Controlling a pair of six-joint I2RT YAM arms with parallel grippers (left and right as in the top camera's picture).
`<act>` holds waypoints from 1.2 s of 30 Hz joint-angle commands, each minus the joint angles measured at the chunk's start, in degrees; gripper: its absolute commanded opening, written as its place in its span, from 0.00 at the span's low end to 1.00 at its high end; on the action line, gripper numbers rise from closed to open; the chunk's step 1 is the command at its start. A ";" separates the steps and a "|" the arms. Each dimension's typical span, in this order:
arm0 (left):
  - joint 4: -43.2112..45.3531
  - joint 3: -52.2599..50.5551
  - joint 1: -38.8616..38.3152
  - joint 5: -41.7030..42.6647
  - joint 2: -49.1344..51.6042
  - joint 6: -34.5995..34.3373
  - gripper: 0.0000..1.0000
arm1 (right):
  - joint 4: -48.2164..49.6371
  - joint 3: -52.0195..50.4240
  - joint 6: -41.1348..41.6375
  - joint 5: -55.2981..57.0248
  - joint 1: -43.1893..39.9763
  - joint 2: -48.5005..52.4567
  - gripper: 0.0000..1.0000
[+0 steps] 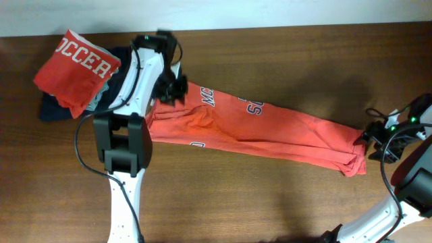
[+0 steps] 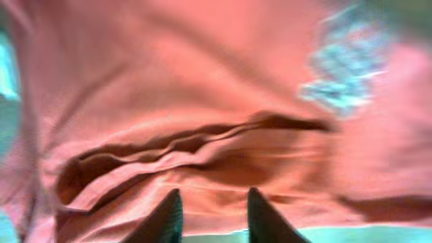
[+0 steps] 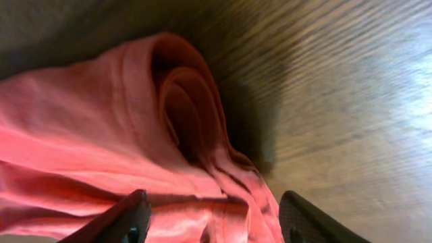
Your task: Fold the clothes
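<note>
The clothes, a coral-red T-shirt [image 1: 283,128] with white lettering, lie pulled out in a long narrow band across the table from upper left to right. My left gripper [image 1: 177,91] hovers over its left end. In the left wrist view its fingers [image 2: 212,192] stand a little apart above wrinkled red cloth [image 2: 202,81], gripping nothing. My right gripper [image 1: 368,140] is at the bunched right end. Its fingers [image 3: 210,196] are spread wide, with the rolled cloth edge [image 3: 81,121] lying loose between and beyond them.
A second folded red garment [image 1: 75,67] with white lettering rests on a dark navy garment [image 1: 54,108] at the back left corner. The wooden table [image 1: 270,202] ends at a pale wall [image 1: 270,13] along the back.
</note>
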 commanded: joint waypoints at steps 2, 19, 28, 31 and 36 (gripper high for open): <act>-0.61 10.51 -1.49 0.68 -0.42 0.81 0.54 | 4.42 -4.92 -0.46 -1.40 0.00 -0.11 0.58; -0.07 12.92 5.92 -7.58 -0.39 0.76 0.63 | 16.85 -9.51 -0.76 -1.31 4.76 -0.11 0.49; -1.11 12.92 7.67 -7.63 -0.39 0.76 0.63 | 13.44 -9.73 1.07 9.18 4.79 -0.11 0.45; -1.14 12.92 7.76 -7.96 -0.39 0.76 0.63 | 13.20 -9.81 1.07 8.94 4.96 -0.11 0.26; -1.09 12.92 7.78 -9.11 -0.39 0.76 0.63 | 14.47 -9.77 1.03 7.32 5.09 -0.11 0.04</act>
